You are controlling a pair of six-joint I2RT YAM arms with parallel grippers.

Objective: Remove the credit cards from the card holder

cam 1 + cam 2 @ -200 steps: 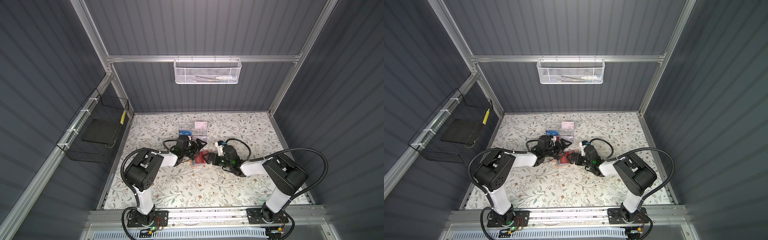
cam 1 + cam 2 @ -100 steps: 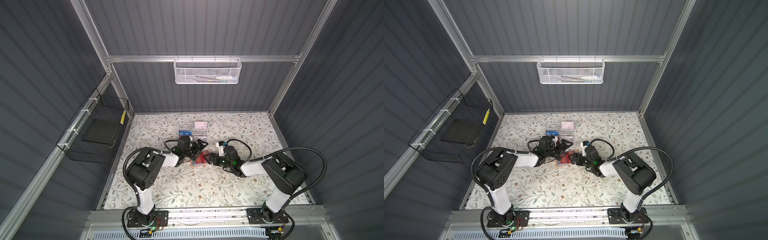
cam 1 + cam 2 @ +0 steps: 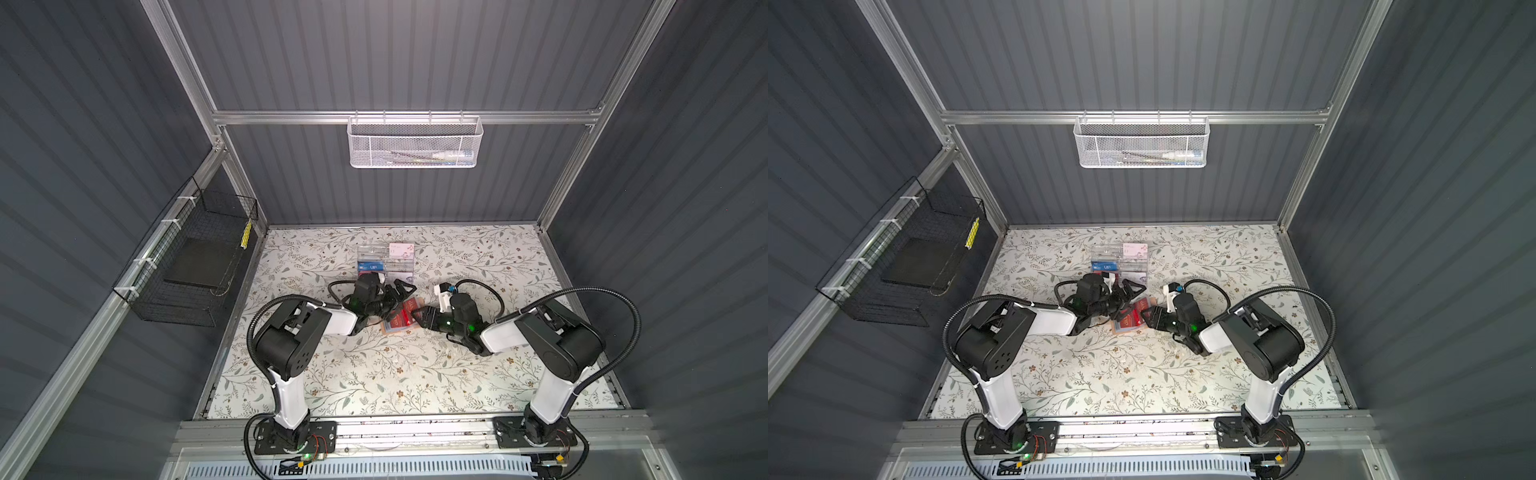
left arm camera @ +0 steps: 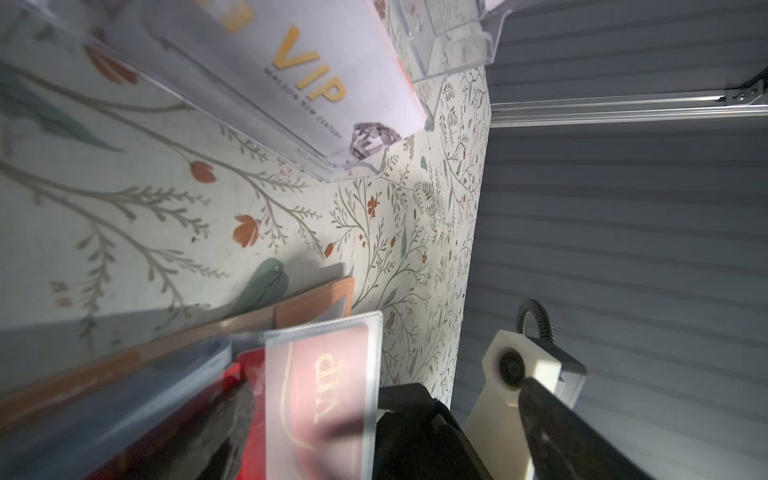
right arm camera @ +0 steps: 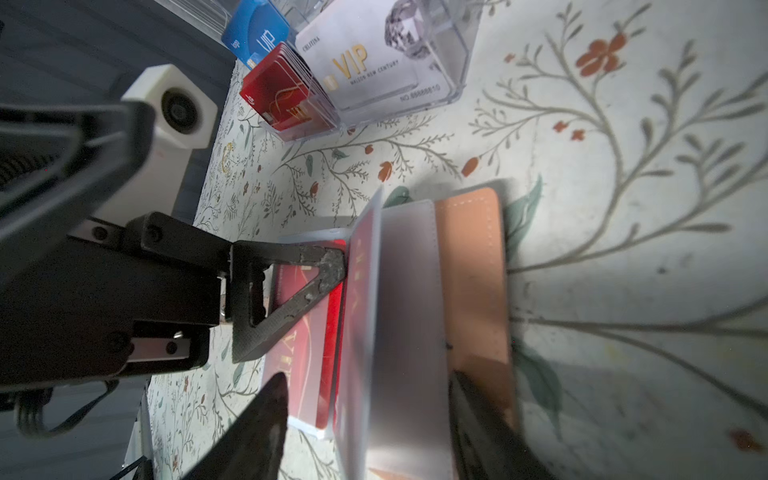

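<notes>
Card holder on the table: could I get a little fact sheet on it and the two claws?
card holder: open, tan cover flat on floral table
red card: lying in the open holder
left gripper: open, one finger on red card
right gripper: open, jaws either side of a raised sleeve page
clear box: beyond holder, more VIP cards inside

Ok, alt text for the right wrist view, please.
A tan card holder lies open on the table, a clear sleeve with a red card standing between the open jaws of the right gripper. A jaw of the left gripper rests on a second red card; a clear card box sits beyond.
</notes>
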